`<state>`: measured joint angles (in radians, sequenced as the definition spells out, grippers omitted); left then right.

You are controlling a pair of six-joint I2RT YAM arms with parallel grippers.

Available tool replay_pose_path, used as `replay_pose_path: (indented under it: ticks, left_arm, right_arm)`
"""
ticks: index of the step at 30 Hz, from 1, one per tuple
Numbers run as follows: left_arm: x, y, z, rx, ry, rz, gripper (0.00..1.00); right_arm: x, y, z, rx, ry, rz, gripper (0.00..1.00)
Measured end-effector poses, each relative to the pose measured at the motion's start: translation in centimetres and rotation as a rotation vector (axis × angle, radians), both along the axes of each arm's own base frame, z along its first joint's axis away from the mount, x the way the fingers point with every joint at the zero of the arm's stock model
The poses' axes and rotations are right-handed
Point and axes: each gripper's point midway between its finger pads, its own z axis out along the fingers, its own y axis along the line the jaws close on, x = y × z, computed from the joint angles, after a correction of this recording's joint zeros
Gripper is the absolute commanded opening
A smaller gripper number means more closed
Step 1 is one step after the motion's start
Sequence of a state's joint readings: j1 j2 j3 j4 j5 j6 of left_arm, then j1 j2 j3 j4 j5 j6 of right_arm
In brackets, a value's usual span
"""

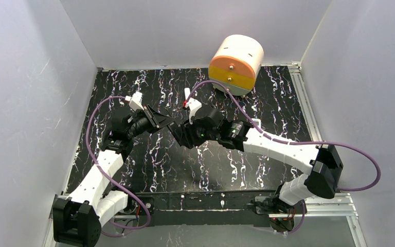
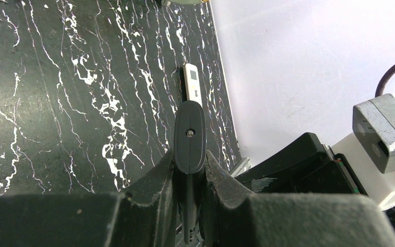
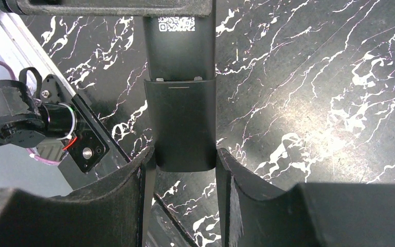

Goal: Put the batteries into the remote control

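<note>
A slim black remote hangs above the mat between both arms, not the white one. My left gripper is shut on it edgewise, near the middle of the top view. My right gripper is shut on the other end, its fingertips pressing the sides of the back cover section below a seam. The remote's body carries a QR label. The white remote control, with a small dark display, lies flat in the back middle of the mat, behind both grippers. The batteries are out of view.
An orange-and-white cylindrical container stands at the back edge of the black marbled mat. White walls close in three sides. A metal rail runs along the mat's right edge. The two wrists nearly touch mid-mat.
</note>
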<state>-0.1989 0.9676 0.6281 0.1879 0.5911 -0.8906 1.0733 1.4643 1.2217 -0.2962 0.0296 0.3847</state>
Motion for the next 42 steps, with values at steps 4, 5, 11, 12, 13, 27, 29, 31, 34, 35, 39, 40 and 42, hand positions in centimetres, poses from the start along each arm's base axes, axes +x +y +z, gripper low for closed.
replay_pose_path:
  ticks: [4, 5, 11, 12, 13, 27, 29, 31, 34, 35, 39, 40, 42]
  left_arm:
    - [0.0, 0.0, 0.0, 0.001, 0.0, 0.0, 0.0]
    - [0.0, 0.0, 0.0, 0.0, 0.0, 0.0, 0.0]
    - [0.1, 0.0, -0.3, 0.001, 0.012, -0.002, 0.0]
    - [0.1, -0.1, -0.3, 0.001, 0.012, -0.002, 0.0]
    - [0.1, -0.1, -0.3, 0.0, 0.012, -0.004, 0.0]
    - [0.1, -0.1, -0.3, -0.001, 0.015, -0.01, 0.0]
    - [0.1, 0.0, -0.3, -0.001, 0.016, -0.008, 0.0]
    - [0.1, 0.0, -0.3, -0.003, 0.017, -0.008, 0.0]
    - [0.1, 0.0, -0.3, -0.005, 0.019, -0.008, 0.0]
    - [0.1, 0.0, -0.3, -0.007, 0.021, -0.009, 0.0]
    - [0.1, 0.0, -0.2, -0.013, 0.027, -0.006, 0.0]
    - [0.1, 0.0, -0.2, -0.015, 0.03, -0.003, 0.0]
    - [0.1, 0.1, -0.2, -0.019, 0.034, 0.001, 0.0]
  right_arm:
    - [-0.1, 0.2, 0.1, -0.008, -0.002, 0.007, 0.37]
    - [-0.1, 0.2, 0.0, -0.012, -0.002, 0.01, 0.37]
    - [-0.4, 0.0, -0.8, -0.044, 0.005, 0.025, 0.37]
    - [-0.4, -0.1, -1.0, -0.051, 0.008, 0.025, 0.37]
    - [-0.5, -0.1, -1.0, -0.054, 0.009, 0.025, 0.37]
    - [-0.4, 0.5, -2.0, -0.083, 0.032, 0.034, 0.39]
    - [-0.4, 0.6, -2.0, -0.083, 0.034, 0.035, 0.39]
    - [-0.4, 0.6, -1.9, -0.084, 0.034, 0.035, 0.4]
    - [-0.4, 0.6, -1.8, -0.088, 0.038, 0.036, 0.4]
    - [-0.4, 0.6, -1.8, -0.088, 0.038, 0.037, 0.4]
    - [-0.3, 0.8, -1.8, -0.102, 0.047, 0.038, 0.44]
    - [-0.3, 0.8, -1.9, -0.107, 0.05, 0.037, 0.44]
    - [-0.2, 0.9, -1.9, -0.116, 0.055, 0.038, 0.45]
